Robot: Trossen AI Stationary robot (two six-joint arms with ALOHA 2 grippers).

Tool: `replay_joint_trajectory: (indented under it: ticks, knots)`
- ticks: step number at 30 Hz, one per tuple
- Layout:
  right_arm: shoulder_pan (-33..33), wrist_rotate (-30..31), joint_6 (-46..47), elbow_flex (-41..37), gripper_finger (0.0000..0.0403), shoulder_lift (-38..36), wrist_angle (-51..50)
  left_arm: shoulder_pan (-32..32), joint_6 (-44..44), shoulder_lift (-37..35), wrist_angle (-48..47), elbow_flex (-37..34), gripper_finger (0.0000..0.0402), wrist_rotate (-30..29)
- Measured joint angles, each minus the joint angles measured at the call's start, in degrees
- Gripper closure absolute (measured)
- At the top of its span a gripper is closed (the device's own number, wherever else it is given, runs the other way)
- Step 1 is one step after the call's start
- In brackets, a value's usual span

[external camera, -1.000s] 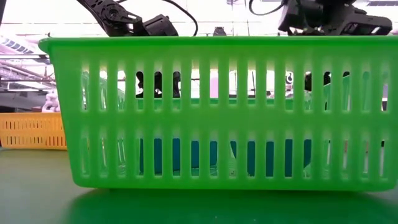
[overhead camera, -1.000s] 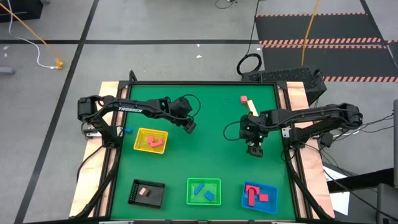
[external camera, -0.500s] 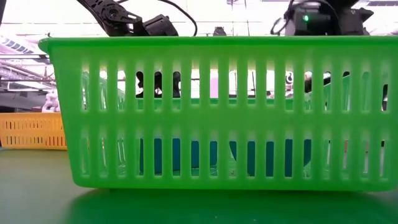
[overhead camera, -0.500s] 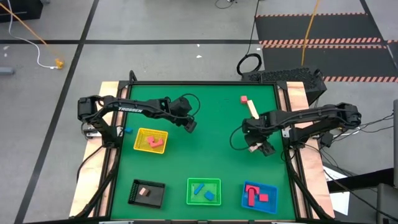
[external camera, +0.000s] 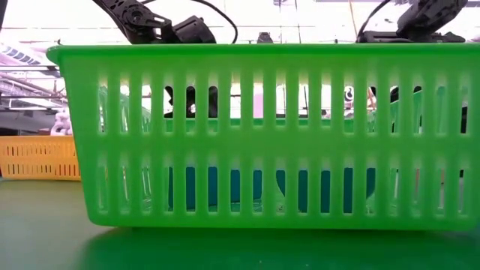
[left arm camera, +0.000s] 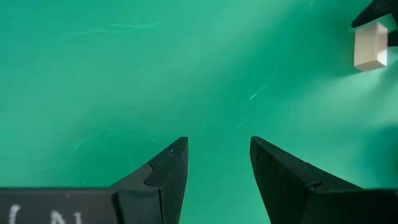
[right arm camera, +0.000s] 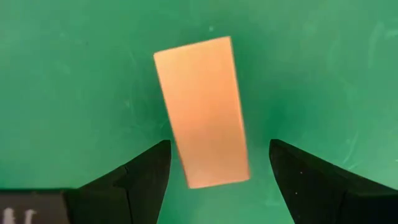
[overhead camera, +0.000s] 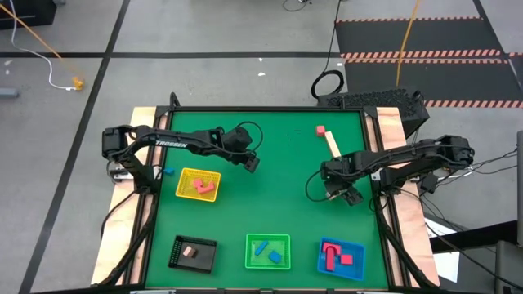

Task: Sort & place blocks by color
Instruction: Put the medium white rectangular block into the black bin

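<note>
- Blocks already sit in the trays along the counter's point(overhead camera: 278, 212) near edge; a red cube point(overhead camera: 320, 130) and cream bar point(overhead camera: 332, 144) lie loose at the far right.
- The right wrist view shows a tan block point(right arm camera: 203, 112) lying flat between the right claw's point(right arm camera: 217, 171) spread fingers, untouched.
- Low view is filled by the green basket point(external camera: 262, 135).
- Left claw point(left arm camera: 217, 165) hovers released over bare counter.
- Since a second ago, the right claw point(overhead camera: 346, 194) has shifted rightward.
</note>
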Motion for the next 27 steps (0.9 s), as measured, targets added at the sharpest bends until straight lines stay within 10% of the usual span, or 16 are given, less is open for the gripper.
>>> replay_joint_trajectory:
  ticks: [12,27]
  knots:
    - [0.0,-0.4,1.9,0.0,0.0287,0.0,5.8,0.0,1.1,0.0,0.6,0.0,0.0227,-0.6]
    - [-1.1,7.8,14.9,6.4,0.0289,0.0,10.6,0.0,-3.4,0.0,11.3,0.0,0.0227,3.1]
